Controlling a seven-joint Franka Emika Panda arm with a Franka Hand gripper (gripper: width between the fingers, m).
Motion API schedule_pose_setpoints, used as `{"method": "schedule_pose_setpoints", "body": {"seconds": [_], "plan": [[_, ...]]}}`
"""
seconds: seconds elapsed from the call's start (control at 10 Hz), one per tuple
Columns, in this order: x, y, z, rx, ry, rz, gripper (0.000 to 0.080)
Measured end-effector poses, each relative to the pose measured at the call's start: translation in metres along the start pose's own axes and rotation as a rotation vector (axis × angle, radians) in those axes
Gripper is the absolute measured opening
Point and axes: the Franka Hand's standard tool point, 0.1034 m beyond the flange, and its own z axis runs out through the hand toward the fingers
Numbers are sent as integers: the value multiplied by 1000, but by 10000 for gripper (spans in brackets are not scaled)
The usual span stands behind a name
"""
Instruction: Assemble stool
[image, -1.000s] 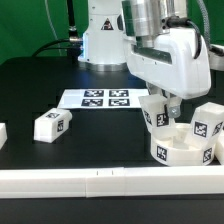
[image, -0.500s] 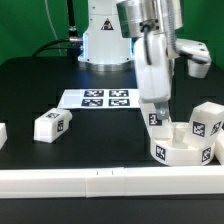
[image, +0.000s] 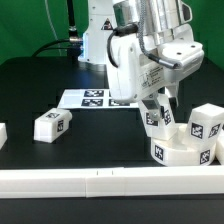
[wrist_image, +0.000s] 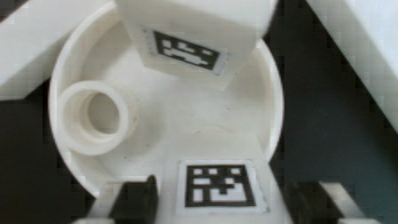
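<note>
The white seat disc (image: 178, 150) lies at the exterior view's right near the front rail. My gripper (image: 158, 108) is shut on a tagged leg block (image: 153, 117) that stands upright in the disc's near-left socket. A second leg block (image: 206, 125) stands in the disc on the right. A third leg block (image: 52, 124) lies loose on the table at the left. In the wrist view the held leg block (wrist_image: 217, 185) sits between my fingers (wrist_image: 137, 200), with the disc's inner floor (wrist_image: 178, 115), an empty round socket (wrist_image: 93, 112) and the other leg block (wrist_image: 189, 45) beyond.
The marker board (image: 98, 98) lies flat behind the loose leg block. A long white rail (image: 100, 181) runs along the front edge. Another white part (image: 2, 132) shows at the left edge. The robot base (image: 100, 35) stands at the back.
My wrist has turned around its own axis over the seat disc, staying at the same spot. The held leg block stays upright in its socket. The seat disc and its second leg block have turned slightly. The other parts have not moved.
</note>
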Motion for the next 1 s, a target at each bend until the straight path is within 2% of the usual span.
{"method": "schedule_pose_setpoints", "body": {"seconds": [0.1,0.2,0.3,0.5,0.8,0.9,1.0], "plan": [[-1,0,-1,-3,-1,-13,336],[-4,2,-5,-14,-8,-51,506],[-11,2,-13,-14,-20,-77,618],[-22,3,-31,-29,-52,-116,640],[-17,4,-24,-27,-43,-336,649],[-17,5,-24,-31,-39,-460,649],[-21,6,-25,-46,-16,-675,649]]}}
